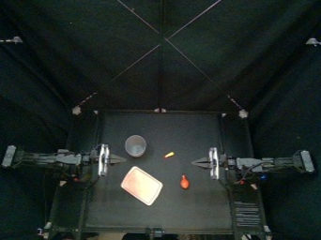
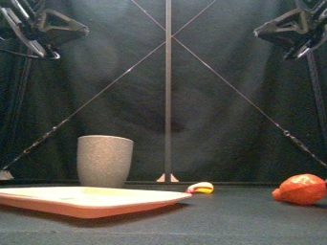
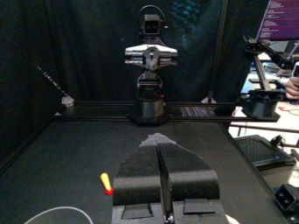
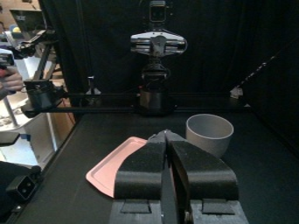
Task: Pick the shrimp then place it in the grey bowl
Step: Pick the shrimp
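Neither wrist view shows the shrimp (image 1: 186, 182). The top view puts it on the table near the right gripper (image 4: 170, 138), frontward and inward of it, while the front view clips its right end. It seems longest front to back, heading unclear. The right and the left gripper (image 3: 163, 144) are both pressed closed, empty.

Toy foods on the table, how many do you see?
2. An orange-red shrimp lies just right of the pink tray; a small yellow toy lies farther back, right of the grey cup. The cup's inside is partly hidden.
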Action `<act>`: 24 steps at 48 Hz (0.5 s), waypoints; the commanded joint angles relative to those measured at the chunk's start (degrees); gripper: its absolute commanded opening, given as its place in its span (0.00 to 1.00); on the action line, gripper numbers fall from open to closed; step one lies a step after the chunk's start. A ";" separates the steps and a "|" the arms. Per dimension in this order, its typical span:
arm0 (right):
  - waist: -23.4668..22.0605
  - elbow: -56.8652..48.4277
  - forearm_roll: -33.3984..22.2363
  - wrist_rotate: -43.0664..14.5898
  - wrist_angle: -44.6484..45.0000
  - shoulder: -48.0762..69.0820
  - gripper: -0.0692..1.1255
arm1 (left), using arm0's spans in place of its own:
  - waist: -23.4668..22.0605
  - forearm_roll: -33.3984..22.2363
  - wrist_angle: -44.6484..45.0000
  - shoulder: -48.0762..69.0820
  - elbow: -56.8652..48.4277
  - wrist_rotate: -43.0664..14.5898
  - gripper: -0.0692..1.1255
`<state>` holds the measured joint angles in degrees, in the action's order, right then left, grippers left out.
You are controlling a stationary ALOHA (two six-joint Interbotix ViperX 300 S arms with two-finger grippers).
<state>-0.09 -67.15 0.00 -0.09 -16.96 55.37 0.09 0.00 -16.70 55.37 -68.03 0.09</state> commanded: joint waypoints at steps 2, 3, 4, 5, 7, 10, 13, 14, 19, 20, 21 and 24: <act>-1.67 0.35 0.00 -0.09 0.00 -2.20 0.09 | 1.05 0.00 0.26 -1.05 0.79 -0.18 0.08; -2.11 0.44 0.00 -0.09 0.00 -2.72 0.09 | 1.14 0.00 0.53 -1.14 0.79 -0.18 0.09; -2.55 0.53 -0.18 0.00 0.00 -3.25 0.10 | 1.23 0.00 0.62 -1.14 0.79 -0.26 0.09; -3.25 0.70 -0.18 0.00 -0.09 -3.87 0.10 | 1.41 0.00 0.79 -1.14 0.79 -0.26 0.10; -4.75 0.97 -0.35 0.00 0.00 -5.27 0.10 | 1.93 0.00 1.14 -1.23 0.88 -0.26 0.10; -7.29 1.76 -0.62 0.00 0.00 -7.56 0.10 | 2.99 0.00 1.41 -1.23 0.88 -0.26 0.10; -9.58 2.72 -0.97 0.09 0.00 -10.02 0.10 | 4.31 0.00 1.58 -1.23 0.88 -0.26 0.10; -10.28 3.08 -1.23 0.09 0.00 -10.90 0.10 | 4.66 0.00 1.76 -1.23 0.88 -0.26 0.10; -12.39 4.83 -2.46 0.00 0.44 -15.82 0.10 | 6.50 -0.09 2.37 -1.23 0.79 -0.26 0.10; -12.39 5.10 -2.64 0.00 0.62 -16.70 0.10 | 6.77 -0.09 2.72 -1.23 0.79 -0.26 0.10; -12.39 5.45 -2.90 0.00 0.79 -17.67 0.10 | 6.94 -0.09 2.90 -1.23 0.88 -0.26 0.10; -12.39 6.50 -3.34 -0.09 1.41 -20.39 0.11 | 7.29 -0.09 3.25 -1.23 0.88 -0.26 0.10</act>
<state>-12.39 -63.02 -2.90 -0.18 -15.82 37.44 6.86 0.00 -13.45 54.40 -68.03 -0.09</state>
